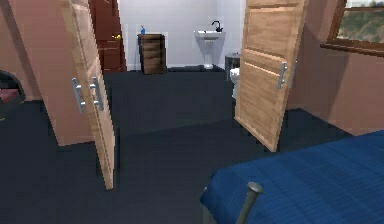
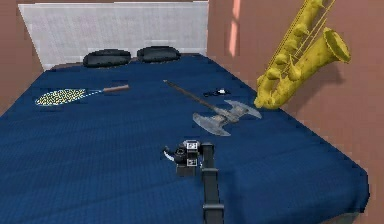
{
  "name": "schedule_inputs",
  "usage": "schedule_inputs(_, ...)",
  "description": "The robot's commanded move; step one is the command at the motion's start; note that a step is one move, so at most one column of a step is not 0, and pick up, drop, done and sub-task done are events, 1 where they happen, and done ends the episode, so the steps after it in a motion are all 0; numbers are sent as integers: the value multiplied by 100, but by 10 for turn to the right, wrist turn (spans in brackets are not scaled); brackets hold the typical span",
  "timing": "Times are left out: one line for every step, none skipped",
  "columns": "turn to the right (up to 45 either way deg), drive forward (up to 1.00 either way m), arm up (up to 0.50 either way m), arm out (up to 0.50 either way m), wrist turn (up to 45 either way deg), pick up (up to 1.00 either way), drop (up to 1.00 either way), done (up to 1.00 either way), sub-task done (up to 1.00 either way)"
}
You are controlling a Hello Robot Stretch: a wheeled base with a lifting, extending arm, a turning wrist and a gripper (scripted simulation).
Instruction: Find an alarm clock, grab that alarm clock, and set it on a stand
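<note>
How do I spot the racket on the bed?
Start at the blue bed with the white headboard. Near its dark pillows, at the arm side view's left, lies the racket. Its yellow oval head sets it apart from the grey axe.

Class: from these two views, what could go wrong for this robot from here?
The gripper reaches over the dark blue bed near the grey double-bladed axe and golden saxophone; turning the base might sweep the arm into them.
The light wooden door at the forward view's left and the matching door at its right leave a narrow gap; driving through could clip one.
</note>
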Motion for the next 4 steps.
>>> schedule_inputs(0, 0, 10, 0, 0, 0, 0, 0, 0)
schedule_inputs(0, 0, 18, 0, 0, 0, 0, 0, 0)
schedule_inputs(0, 0, 0, 0, -450, 0, 0, 0, 0)
schedule_inputs(0, 0, 0, 0, -450, 0, 0, 0, 0)
